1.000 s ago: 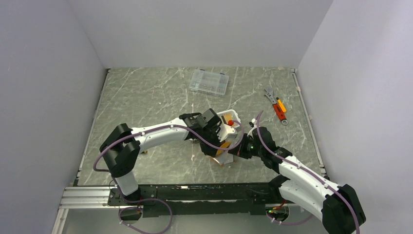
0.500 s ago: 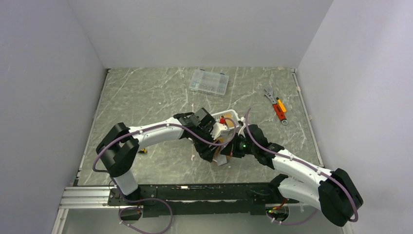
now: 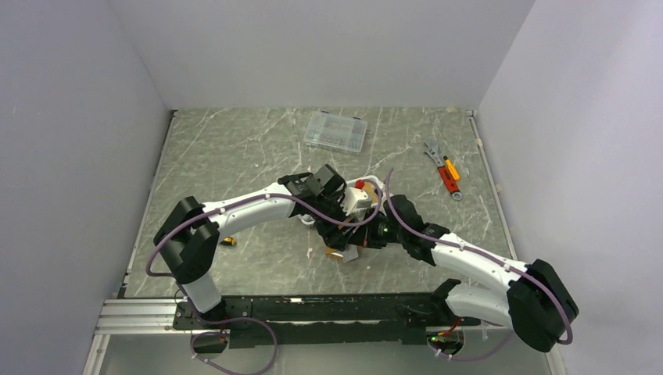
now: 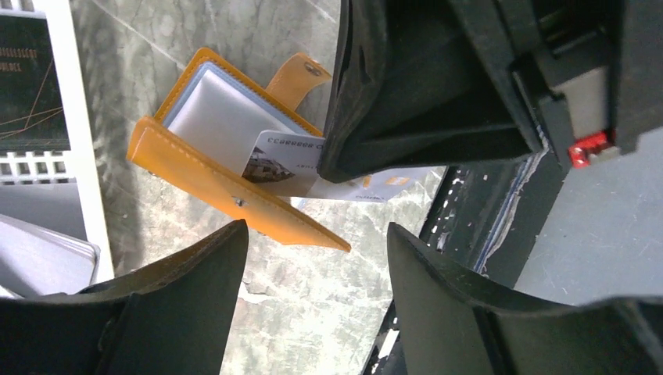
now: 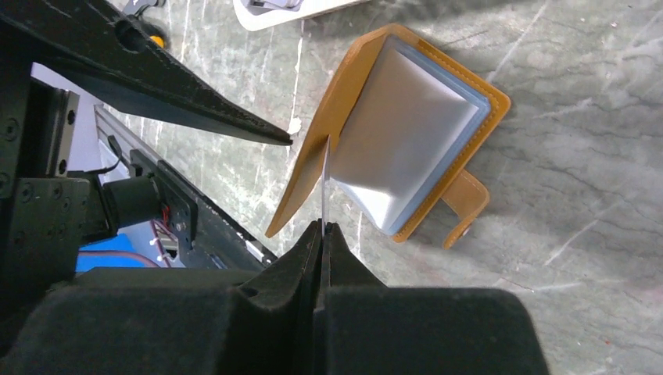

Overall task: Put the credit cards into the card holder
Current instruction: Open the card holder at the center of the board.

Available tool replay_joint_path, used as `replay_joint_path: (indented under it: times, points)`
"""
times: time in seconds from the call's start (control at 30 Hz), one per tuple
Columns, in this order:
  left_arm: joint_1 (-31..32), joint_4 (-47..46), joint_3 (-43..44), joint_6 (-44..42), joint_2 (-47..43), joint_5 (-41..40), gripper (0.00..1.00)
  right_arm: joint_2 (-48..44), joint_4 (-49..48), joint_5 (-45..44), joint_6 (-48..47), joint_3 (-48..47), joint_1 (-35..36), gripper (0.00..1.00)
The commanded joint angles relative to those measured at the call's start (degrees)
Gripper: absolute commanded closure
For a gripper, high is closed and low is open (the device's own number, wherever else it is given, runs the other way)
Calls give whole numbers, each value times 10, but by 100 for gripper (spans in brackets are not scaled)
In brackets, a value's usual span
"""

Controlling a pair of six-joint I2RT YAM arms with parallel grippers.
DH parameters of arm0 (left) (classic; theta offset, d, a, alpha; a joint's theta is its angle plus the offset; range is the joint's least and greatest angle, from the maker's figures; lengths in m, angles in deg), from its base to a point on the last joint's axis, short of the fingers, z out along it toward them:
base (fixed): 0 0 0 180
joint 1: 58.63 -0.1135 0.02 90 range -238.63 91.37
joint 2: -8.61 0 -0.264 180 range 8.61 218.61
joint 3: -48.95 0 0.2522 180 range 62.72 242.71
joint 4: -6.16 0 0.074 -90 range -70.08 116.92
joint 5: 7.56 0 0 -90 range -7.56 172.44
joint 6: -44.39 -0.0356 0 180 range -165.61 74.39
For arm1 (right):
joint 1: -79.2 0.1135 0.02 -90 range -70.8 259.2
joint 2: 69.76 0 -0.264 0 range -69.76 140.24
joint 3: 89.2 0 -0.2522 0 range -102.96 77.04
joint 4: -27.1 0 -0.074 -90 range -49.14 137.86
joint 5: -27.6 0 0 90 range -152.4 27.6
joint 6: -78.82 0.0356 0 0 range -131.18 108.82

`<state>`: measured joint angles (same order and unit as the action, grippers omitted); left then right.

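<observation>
**Card edge at the wallet's open mouth**

My right gripper [image 5: 322, 231] is pinched completely closed on a thin grey-white credit card [image 5: 324, 187]. In my right wrist view I see the card edge-on, standing straight out from my fingertips. Its far end sits at the opening between the raised front cover and the silvery clear sleeves of the small orange leather-like card holder [image 5: 340, 101]. I cannot tell whether that end is inside a pocket.

The card holder lies unfolded on the grey-green marble table [image 3: 234, 156], in front of my 2 bases and just beside the white slotted plastic basket [image 4: 74, 101]. Its snap strap [image 4: 297, 74] sticks out on the side away from the raised cover.

My left gripper [image 4: 317, 230] hangs over the card holder with its 2 black fingers [image 4: 180, 305] spread wide apart. It has hold of nothing, and the cover's edge and bare marble show in the gap. From my left wrist view, the printed face of the grey-white credit card shows partly tucked behind the orange cover.

A black card with thin gold lines [image 4: 31, 78] lies in the basket. Farther back on the table, well apart from my arms, are a clear plastic compartment box [image 3: 335, 130] and an orange-handled metal tool [image 3: 446, 176].
</observation>
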<state>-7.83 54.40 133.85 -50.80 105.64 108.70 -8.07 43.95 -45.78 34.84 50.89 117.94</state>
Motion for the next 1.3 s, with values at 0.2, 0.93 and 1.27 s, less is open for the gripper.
replay_joint_path:
  times: [0.2, 0.93, 1.27]
  points:
    - [0, 27, 25, -24, -10, -81, 41, 34, -51, 1, -14, -42, 14, 100]
    - [-19, 100, 65, -64, -7, 2, 34, 72, -67, 16, -28, -71, 16, 100]
    - [13, 78, 38, -84, 3, -107, 39, 80, -75, 20, -25, -71, 19, 100]
